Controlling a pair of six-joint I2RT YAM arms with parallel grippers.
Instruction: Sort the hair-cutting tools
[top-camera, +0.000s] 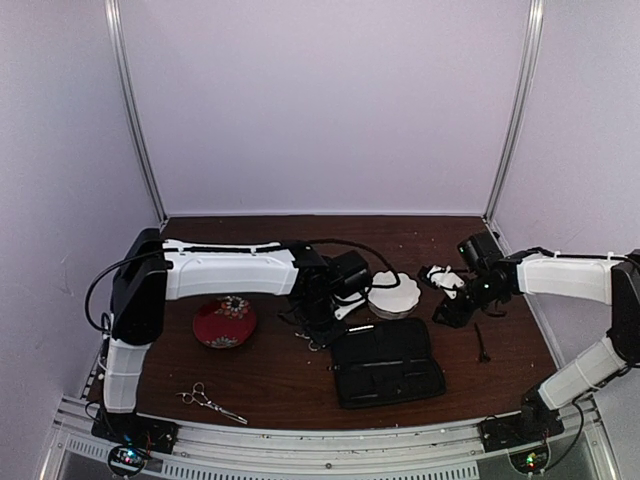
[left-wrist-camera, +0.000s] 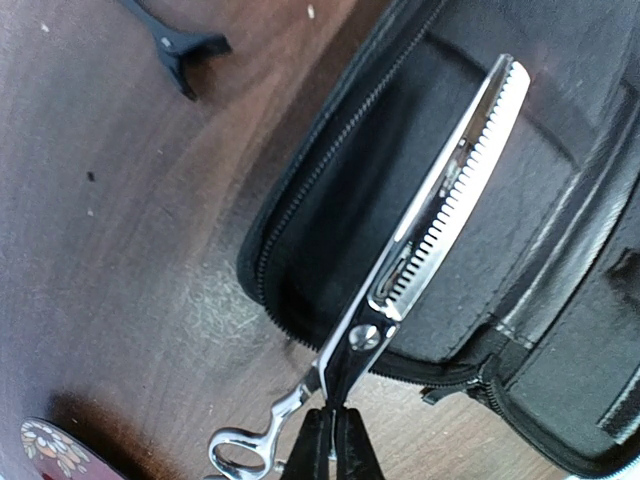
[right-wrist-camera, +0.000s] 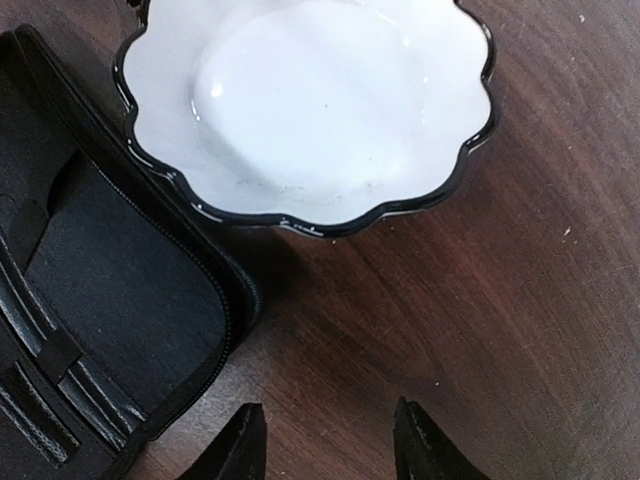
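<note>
- Right up against the left wrist cam, the left gripper (left-wrist-camera: 331, 425) was seen clamped tight on the thinning scissors (left-wrist-camera: 440, 220), gripped just behind the pivot, w/ one finger ring showing beside it.
- Toothed blades were held out over the open zip case (left-wrist-camera: 330, 190), above its dark lining; whether they touched it couldn't be told.
- A black clip (left-wrist-camera: 175, 45) was spotted flat on the table (left-wrist-camera: 130, 250), apart from the case, and a sliver of red plate (left-wrist-camera: 50, 452) was caught in the corner.
- From the top cam, plain scissors (top-camera: 210, 402) were seen lying near the front-left edge, well apart from the rest.
- The other black clip (top-camera: 482, 342) was picked out on the right side, near the case.
- The right gripper (right-wrist-camera: 330, 440) was shown w/ fingers apart, nothing btwn them, over bare wood near a white bowl (right-wrist-camera: 310, 100).
</note>
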